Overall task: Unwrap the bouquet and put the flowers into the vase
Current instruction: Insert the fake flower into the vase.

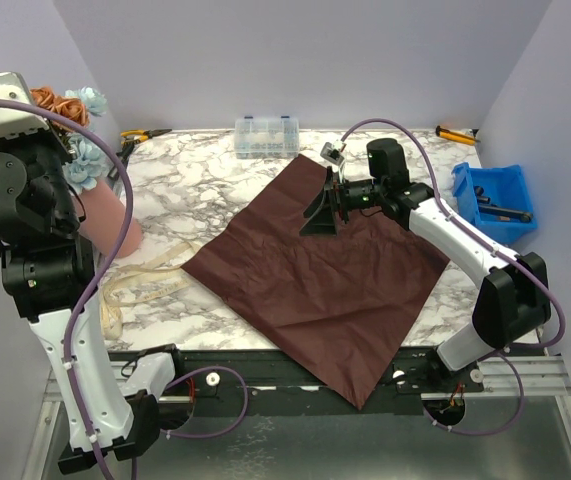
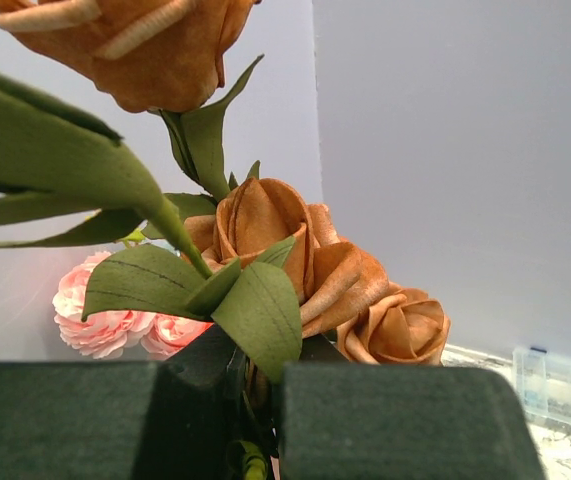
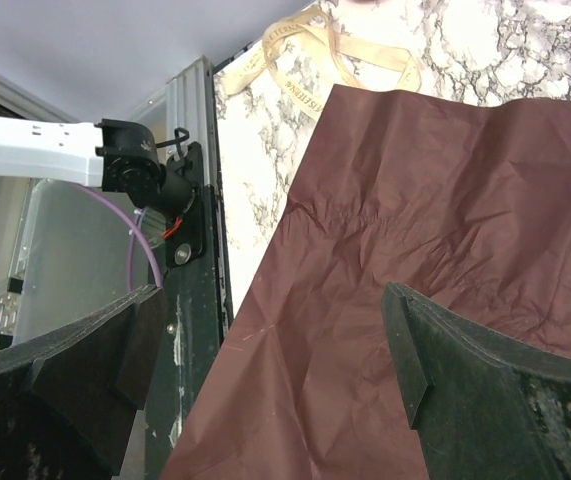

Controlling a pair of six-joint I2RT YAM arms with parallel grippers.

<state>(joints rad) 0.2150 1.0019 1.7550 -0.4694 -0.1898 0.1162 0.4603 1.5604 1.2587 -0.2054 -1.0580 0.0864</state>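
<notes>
The bouquet is undone: its dark maroon sheet (image 1: 335, 275) (image 3: 415, 220) lies spread flat on the marble table, hanging over the near edge. The beige ribbon (image 1: 140, 275) (image 3: 305, 60) lies loose to its left. My left gripper (image 2: 255, 395) is raised at the far left and shut on the green stems of the flowers (image 1: 70, 130). Brownish orange roses (image 2: 275, 235) and pink blooms (image 2: 95, 315) fill its view. Just below the flowers the salmon-pink vase (image 1: 110, 222) shows, partly hidden by the left arm. My right gripper (image 1: 320, 210) (image 3: 275, 300) hangs open over the sheet's far part, holding nothing.
A clear plastic box (image 1: 267, 137) stands at the back edge and also shows in the left wrist view (image 2: 560, 385). A blue bin (image 1: 495, 200) with tools sits at the right. Small hand tools lie at the back left (image 1: 145, 133) and back right (image 1: 457, 133).
</notes>
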